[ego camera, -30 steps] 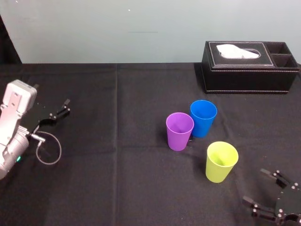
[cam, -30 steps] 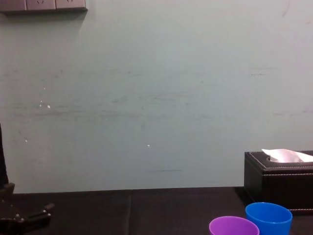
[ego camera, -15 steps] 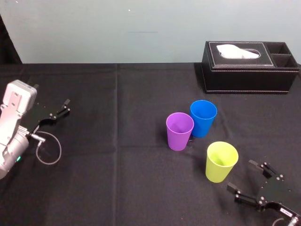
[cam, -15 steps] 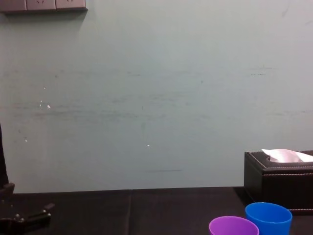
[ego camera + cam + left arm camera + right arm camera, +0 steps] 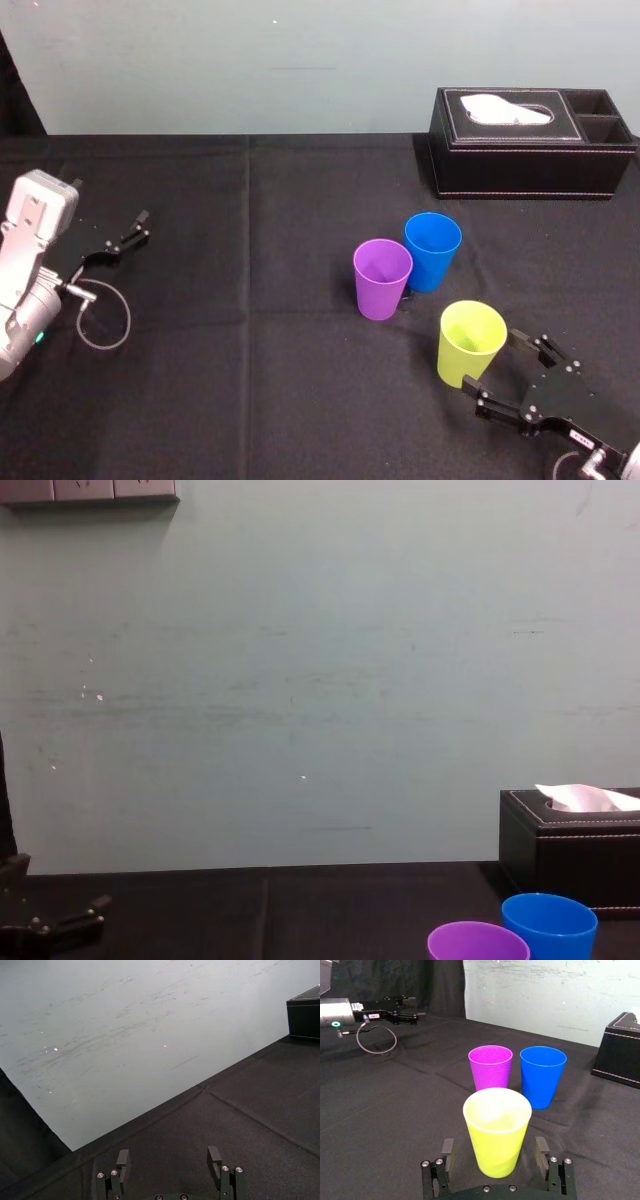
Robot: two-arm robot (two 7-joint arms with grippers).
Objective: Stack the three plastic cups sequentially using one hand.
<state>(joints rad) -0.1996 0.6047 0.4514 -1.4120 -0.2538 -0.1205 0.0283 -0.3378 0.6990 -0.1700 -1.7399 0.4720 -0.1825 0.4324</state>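
Three plastic cups stand upright, right of the table's middle. The purple cup (image 5: pixel 382 278) and the blue cup (image 5: pixel 432 250) stand side by side, nearly touching. The yellow-green cup (image 5: pixel 470 343) stands alone, nearer to me. My right gripper (image 5: pixel 494 362) is open low around that cup's base, one finger on each side with small gaps. The right wrist view shows the yellow-green cup (image 5: pixel 497 1130) between the spread fingers of my right gripper (image 5: pixel 494 1145), with the purple cup (image 5: pixel 491 1066) and blue cup (image 5: pixel 542 1076) beyond. My left gripper (image 5: pixel 120 238) rests open at the far left.
A black leather tissue box (image 5: pixel 530 140) stands at the back right, behind the cups. A looped cable (image 5: pixel 103 318) hangs by the left arm. The black cloth (image 5: pixel 250 350) between the left arm and the cups is bare.
My right gripper has moved forward and to the left from the table's near right corner, and its open fingers now straddle the yellow-green cup. The cups and the left arm have not moved.
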